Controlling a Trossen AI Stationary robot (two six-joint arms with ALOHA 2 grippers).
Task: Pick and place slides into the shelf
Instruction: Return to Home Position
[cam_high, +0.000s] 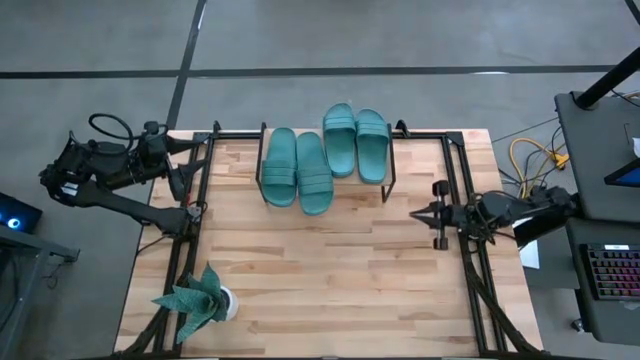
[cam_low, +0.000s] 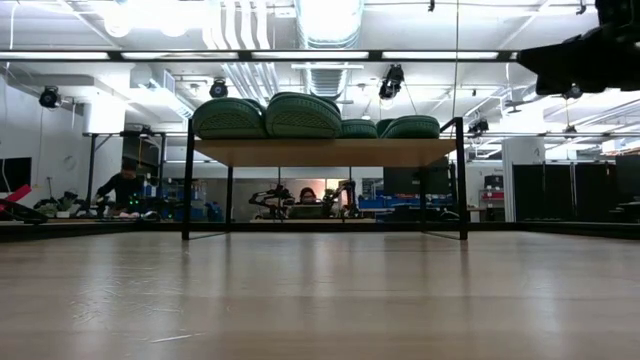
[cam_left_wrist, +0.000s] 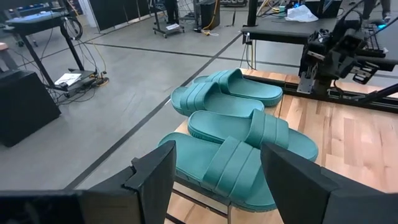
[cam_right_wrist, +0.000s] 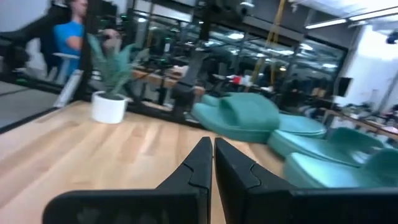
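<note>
Slides (cam_high: 313, 172), all four, lie on top of the shelf (cam_low: 320, 152). They are straight ahead of the left jaws, which are spread wide, and the nearest one is just past their tips. The right jaws are pressed together and empty, well above the desk (cam_high: 330, 290), well apart from the shelf. The pair nearer the left jaws seems to overhang the board's edge, so I judge a careless retreat could brush one off. From above the board is almost covered, so how much sole is supported cannot be told.
</note>
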